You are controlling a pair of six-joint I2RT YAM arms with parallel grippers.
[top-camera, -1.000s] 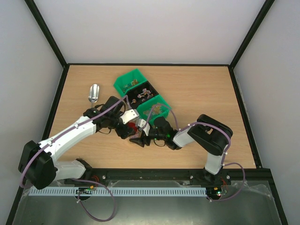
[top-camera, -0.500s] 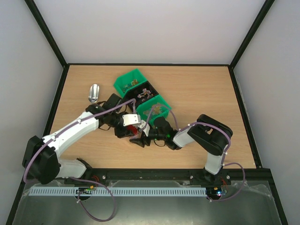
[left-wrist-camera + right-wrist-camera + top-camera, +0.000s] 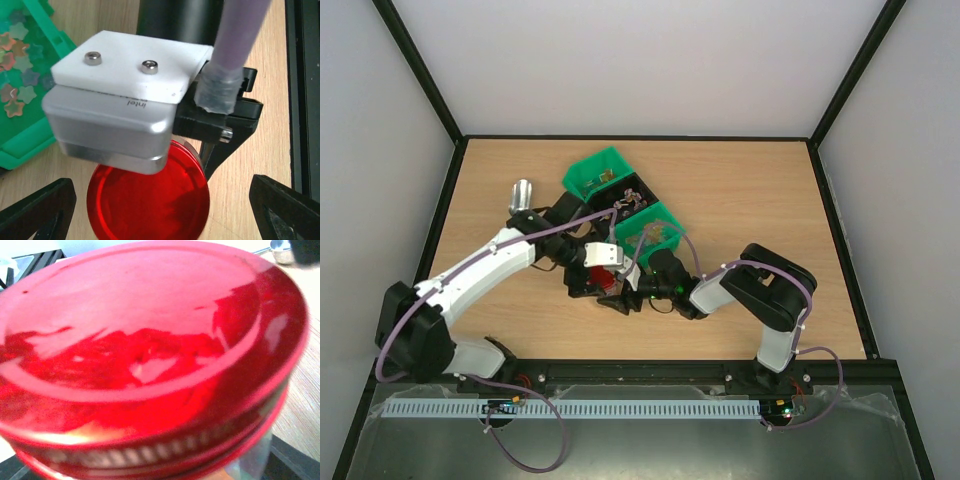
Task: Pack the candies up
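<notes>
Wooden tabletop (image 3: 750,200), grey walls (image 3: 620,70). Candies (image 3: 12,49): tiny stars in the green bin (image 3: 25,147), left of the L claw (image 3: 160,211) in its wrist view. Red lid (image 3: 148,200) sits on the clear jar (image 3: 250,466) right under that claw, fingers (image 3: 35,210) wide apart. R claw (image 3: 620,298) is round the jar; clamped or not, can't tell. Risk, imo: R wrist cam (image 3: 112,117) w/ purple cable (image 3: 242,30) sits betw. L claw and lid, so a descent could knock arms or tip the jar. Metal scoop (image 3: 523,193) lies well beyond the L claw.
</notes>
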